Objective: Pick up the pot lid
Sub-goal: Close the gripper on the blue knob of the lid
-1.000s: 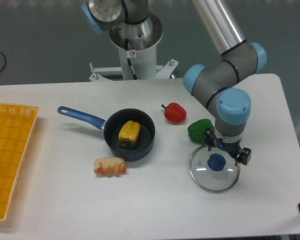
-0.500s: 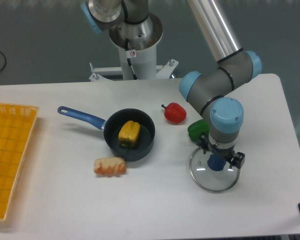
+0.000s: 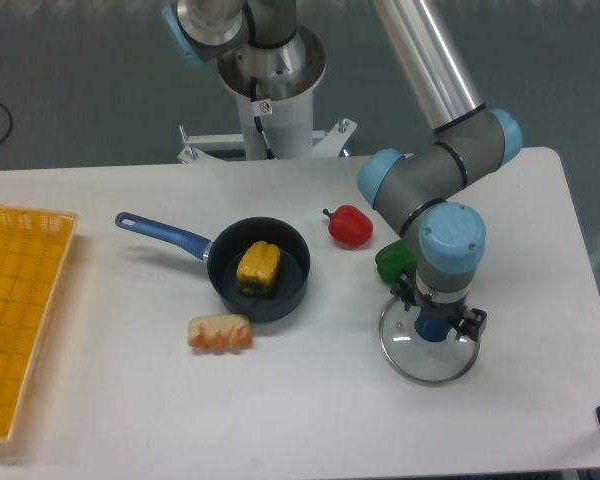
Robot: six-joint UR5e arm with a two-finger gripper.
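Blue knob (image 3: pixel 432 326) up top, and the clear pot lid (image 3: pixel 428 367) lies flat on the table, with the gripper (image 3: pixel 440 307) right over it, fingers spread wide near that knob! Green vegetable (image 3: pixel 392 262) just beside the lid, red one (image 3: pixel 351 228) farther from it, black pan (image 3: pixel 285 300) well apart from it.

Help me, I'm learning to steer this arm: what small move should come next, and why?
Probably ease the gripper slightly down around the knob before closing. Its fingers stand apart, the blue knob appears roughly between and just below their tips, and the lid lies flat.
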